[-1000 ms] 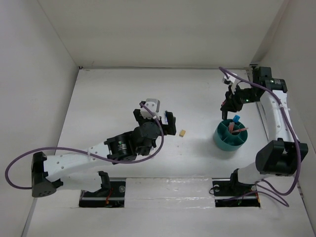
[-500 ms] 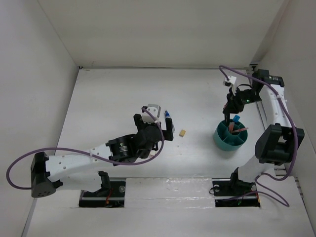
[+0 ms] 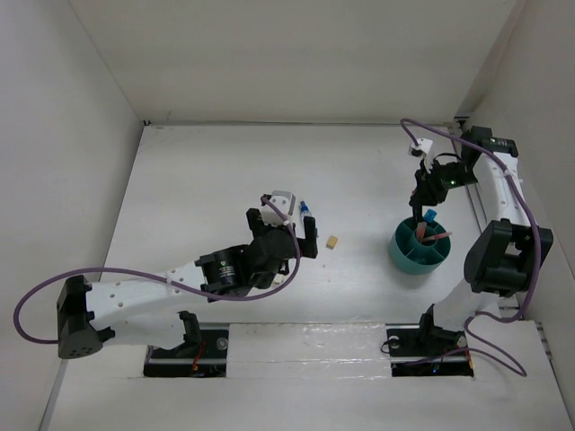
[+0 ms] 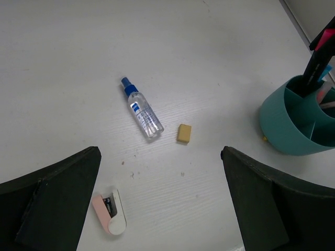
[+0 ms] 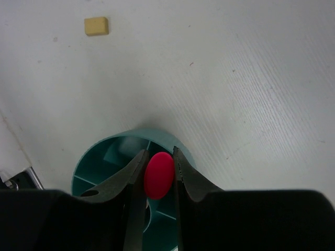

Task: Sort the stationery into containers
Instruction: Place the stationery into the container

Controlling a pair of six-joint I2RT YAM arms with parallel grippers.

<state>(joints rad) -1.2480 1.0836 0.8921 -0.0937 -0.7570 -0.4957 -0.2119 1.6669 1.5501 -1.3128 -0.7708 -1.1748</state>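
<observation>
Over the last second the right arm's elbow has moved away from its base, and the right fingers [image 5: 184, 177] have shifted over the far side of the teal organiser cup [image 3: 402, 254]. The left arm has sunk a little, uncovering more of the spray bottle [image 4: 144, 111] that it partly hid before. The eraser [image 4: 183, 133] lies where it lay.

The right fingers are clenched on the rounded, glossy cap of the pink-capped highlighter [image 5: 158, 175]. Its matte black barrel slants down, and in the left wrist view its lower end drops behind the cup's rim. The left fingers [image 4: 57, 201] are spread wide and released, grasping nothing, above the worktop [image 3: 207, 171].

The cup is round, smooth plastic, split by thin inner walls into compartments. A blue-capped highlighter [image 3: 430, 215] and thin pink-orange pens [image 3: 437, 238] stick out of it. The bottle is a clear cylinder with a blue cap, lying on its side near the eraser but apart from it. The eraser is a small tan block with squared edges. The stapler [image 4: 110, 212] is pale pink and white with a rounded nose. The worktop is white with a faint wood grain.
</observation>
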